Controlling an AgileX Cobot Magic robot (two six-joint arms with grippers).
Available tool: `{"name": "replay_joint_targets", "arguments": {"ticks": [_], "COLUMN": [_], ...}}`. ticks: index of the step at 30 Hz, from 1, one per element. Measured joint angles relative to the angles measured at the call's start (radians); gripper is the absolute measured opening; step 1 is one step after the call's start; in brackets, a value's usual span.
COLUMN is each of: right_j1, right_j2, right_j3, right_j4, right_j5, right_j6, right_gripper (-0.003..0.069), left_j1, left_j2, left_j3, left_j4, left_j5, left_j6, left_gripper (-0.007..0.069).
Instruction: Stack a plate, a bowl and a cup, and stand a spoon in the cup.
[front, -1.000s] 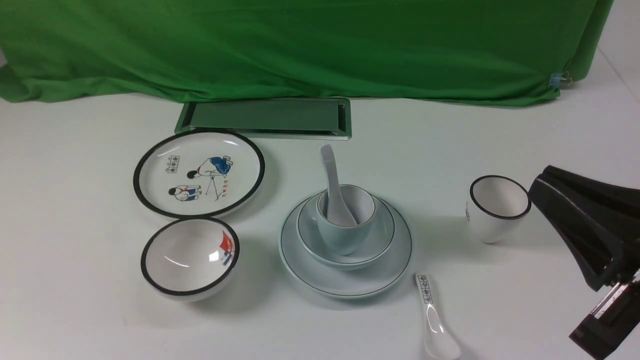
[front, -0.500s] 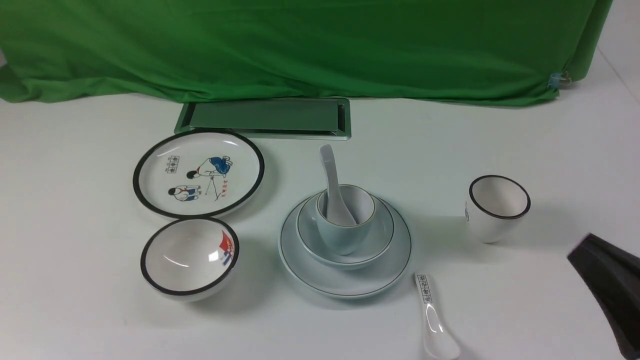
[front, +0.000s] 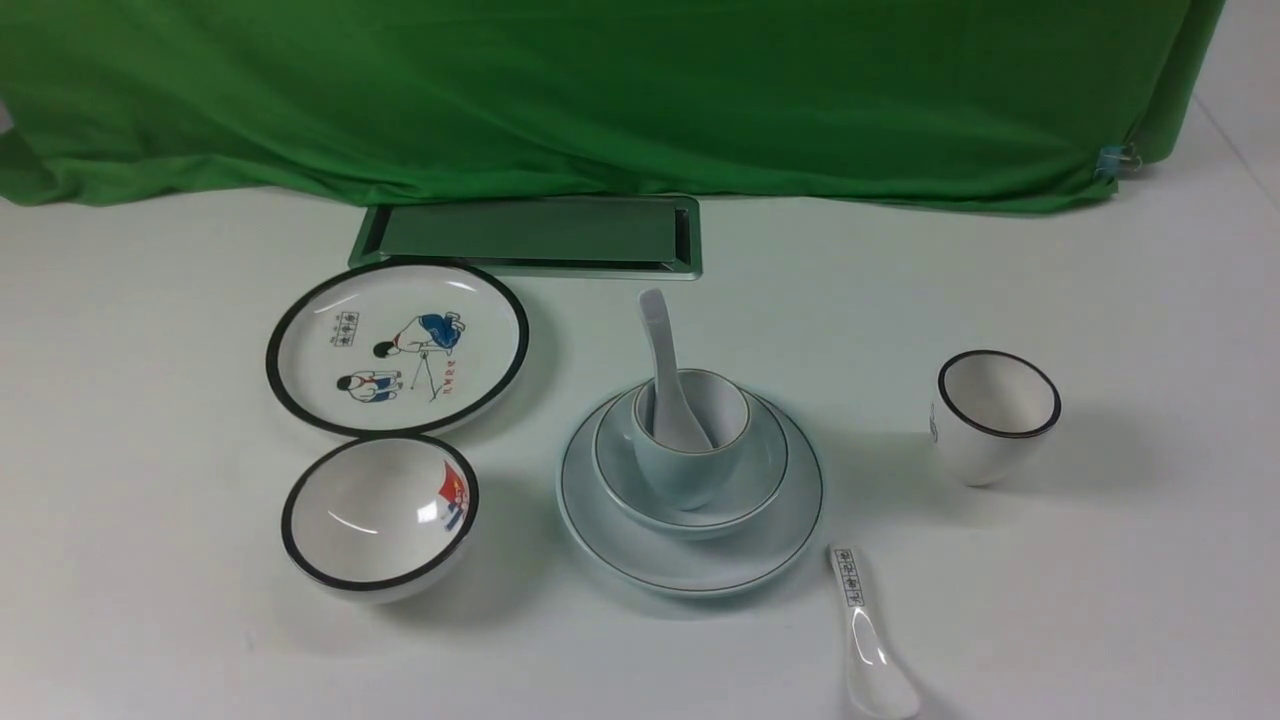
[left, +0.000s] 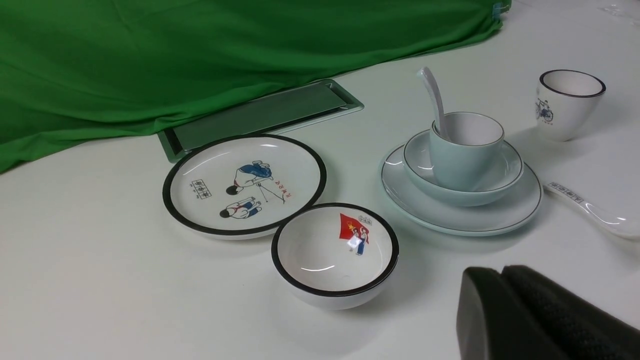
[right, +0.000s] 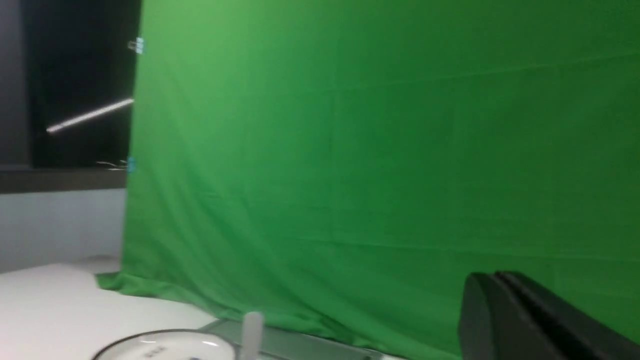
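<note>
Both grippers (left: 492, 272) (right: 495, 277) closed — open table (front: 1130, 620) right of the plate's rim (front: 690, 575).

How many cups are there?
2. The pale blue cup sits in the bowl on the plate; the black-rimmed white cup stands to its right, on the table.
</note>
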Motion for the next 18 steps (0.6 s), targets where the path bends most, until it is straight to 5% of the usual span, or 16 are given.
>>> {"name": "replay_joint_targets", "arguments": {"ticks": [12,18], "right_j1": [-0.531,-0.682], "right_j2": [-0.102,-0.224], "right_j3": [0.001,0.001], "right_j4": [-0.285,-0.420], "right_j5": [0.338,0.596], "right_j6": [0.322,0.456], "right_gripper": [0.0007,0.0007], "left_j1": [0.000,0.000], "left_j2": [0.000,0.000], "left_j3": [0.000,0.000], "left_j4": [0.000,0.000], "left_j5": [0.000,0.000], "left_j6": [0.000,0.000], "left_gripper": [-0.0029,-0.0029]}}
